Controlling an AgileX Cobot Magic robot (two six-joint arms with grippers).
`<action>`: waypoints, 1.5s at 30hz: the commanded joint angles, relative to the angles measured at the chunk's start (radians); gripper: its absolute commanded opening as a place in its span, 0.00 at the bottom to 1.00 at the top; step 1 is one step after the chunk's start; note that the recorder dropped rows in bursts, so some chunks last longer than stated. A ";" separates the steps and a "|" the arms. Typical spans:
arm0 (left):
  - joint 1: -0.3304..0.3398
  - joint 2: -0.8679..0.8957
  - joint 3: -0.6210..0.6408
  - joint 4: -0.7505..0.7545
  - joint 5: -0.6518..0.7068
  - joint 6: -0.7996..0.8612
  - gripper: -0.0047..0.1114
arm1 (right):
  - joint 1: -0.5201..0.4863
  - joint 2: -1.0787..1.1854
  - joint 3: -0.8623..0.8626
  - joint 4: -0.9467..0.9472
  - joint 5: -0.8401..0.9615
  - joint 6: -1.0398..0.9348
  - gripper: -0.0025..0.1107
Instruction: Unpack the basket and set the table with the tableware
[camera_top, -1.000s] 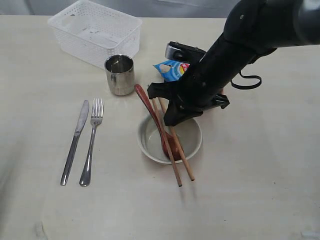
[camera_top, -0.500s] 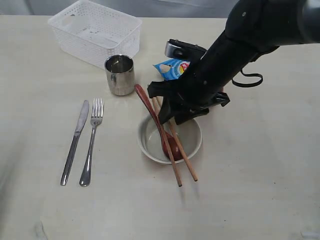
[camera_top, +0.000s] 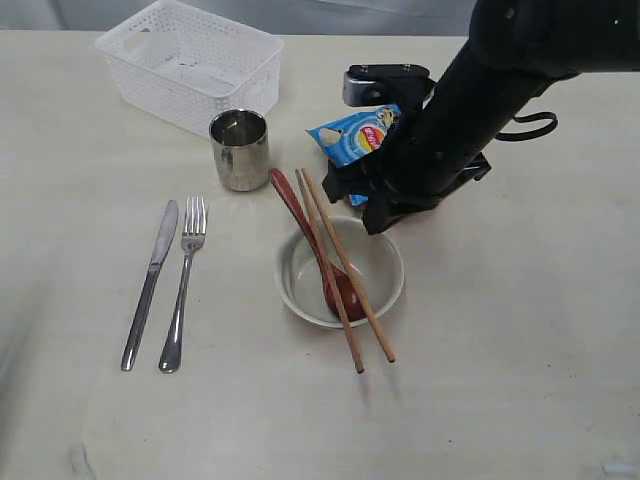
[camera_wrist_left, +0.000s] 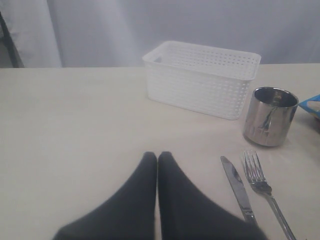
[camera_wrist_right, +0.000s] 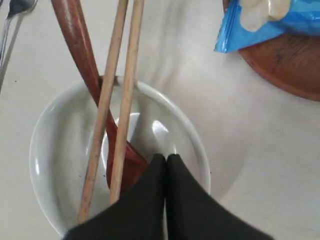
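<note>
The pale cream bowl (camera_top: 385, 262) stands mid-table with the dark wooden spoon (camera_top: 296, 208) and two wooden chopsticks (camera_top: 372, 322) lying across it. My right gripper (camera_top: 376, 224) hovers just above the bowl's far right rim, shut and empty; from its wrist I see its tips (camera_wrist_right: 166, 158) over the bowl (camera_wrist_right: 196, 143), beside the chopsticks (camera_wrist_right: 126, 90) and spoon (camera_wrist_right: 75, 45). Knife (camera_top: 150, 283) and fork (camera_top: 183, 283) lie side by side at the left, the steel cup (camera_top: 239, 148) beyond them. The white basket (camera_top: 188, 60) stands at the far left. My left gripper (camera_wrist_left: 157, 156) is shut, empty, high over the table (camera_wrist_left: 75, 125).
A blue crisp bag (camera_top: 355, 133) lies on the reddish-brown plate (camera_wrist_right: 285, 60), which my right arm mostly hides in the exterior view. From the left wrist I see the basket (camera_wrist_left: 200, 77), cup (camera_wrist_left: 269, 116), knife (camera_wrist_left: 237, 187) and fork (camera_wrist_left: 262, 187) ahead.
My right gripper let go of the chopsticks, which now rest across the bowl, then drew back up and to the right and shut. The left gripper has not moved.
</note>
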 joint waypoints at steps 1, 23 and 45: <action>0.002 -0.003 0.002 0.000 -0.003 0.000 0.04 | -0.003 0.032 0.000 -0.017 0.015 -0.007 0.02; 0.002 -0.003 0.002 0.000 -0.003 0.000 0.04 | 0.086 0.051 0.000 0.026 0.057 0.039 0.02; 0.002 -0.003 0.002 0.000 -0.003 0.000 0.04 | 0.084 -0.305 -0.002 -0.044 -0.207 0.082 0.02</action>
